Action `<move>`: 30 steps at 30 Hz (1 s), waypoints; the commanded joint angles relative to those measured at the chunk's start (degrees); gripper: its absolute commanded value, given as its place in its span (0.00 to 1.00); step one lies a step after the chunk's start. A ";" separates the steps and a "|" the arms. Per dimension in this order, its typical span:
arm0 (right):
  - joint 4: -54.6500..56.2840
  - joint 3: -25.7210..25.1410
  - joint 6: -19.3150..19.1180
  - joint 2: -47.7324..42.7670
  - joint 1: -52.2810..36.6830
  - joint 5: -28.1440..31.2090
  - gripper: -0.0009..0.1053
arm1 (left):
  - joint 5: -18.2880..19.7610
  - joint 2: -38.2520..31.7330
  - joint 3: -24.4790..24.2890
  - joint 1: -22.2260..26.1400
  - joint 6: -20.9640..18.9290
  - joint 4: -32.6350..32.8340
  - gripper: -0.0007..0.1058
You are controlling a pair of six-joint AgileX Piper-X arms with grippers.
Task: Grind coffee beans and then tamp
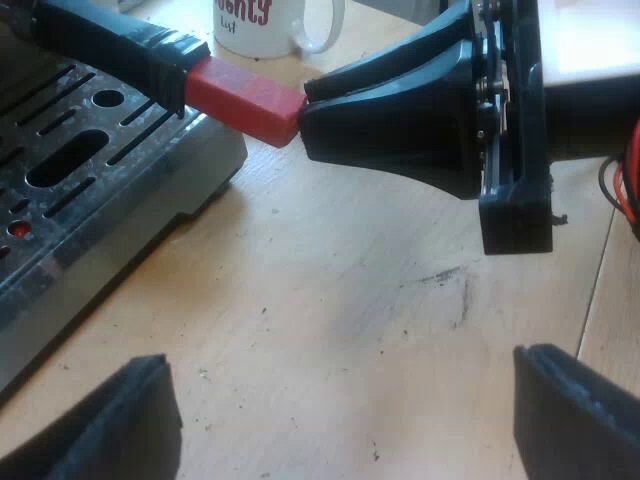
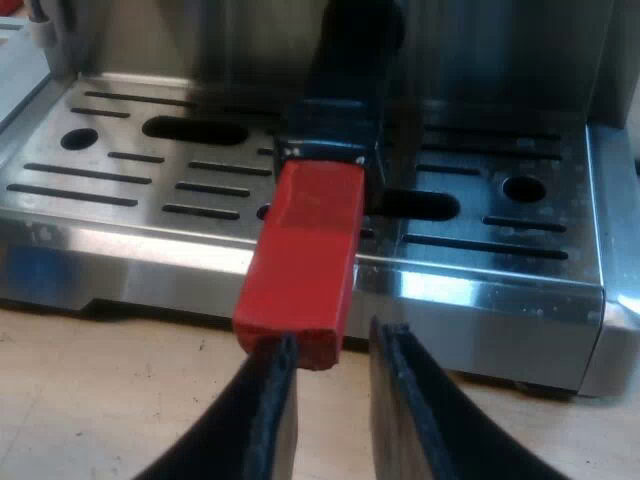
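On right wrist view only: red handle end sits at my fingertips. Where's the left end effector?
Observer: Left end effector is over the wooden table next to the machine's drip tray, fingers wide apart, holding nothing.
Operator: Anything near the handle?
Observer: A white mug stands on the table past the handle's red end.
Operator: My fingertips from the side?
Observer: Right end effector has its tips at the very end of the red part, no farther up the handle.

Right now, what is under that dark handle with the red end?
The espresso machine's slotted steel drip tray, and light wooden tabletop under the red tip. The handle covers the tray strip directly below it.
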 commanded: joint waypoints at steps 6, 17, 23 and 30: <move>-2.67 -0.16 -1.88 0.07 -1.63 3.91 0.22 | 1.05 0.05 -0.11 -0.31 0.31 -1.05 0.68; -9.54 -0.16 -10.04 0.07 -1.79 5.07 0.22 | 1.24 0.05 -0.11 -0.31 0.31 -1.05 0.68; -7.60 -0.16 -9.54 0.07 -1.45 4.84 0.22 | 1.24 0.05 -0.11 -0.31 0.31 -1.05 0.68; -3.00 -0.16 -8.92 0.07 -0.52 2.42 0.22 | 1.24 0.05 -0.11 -0.31 0.31 -1.05 0.68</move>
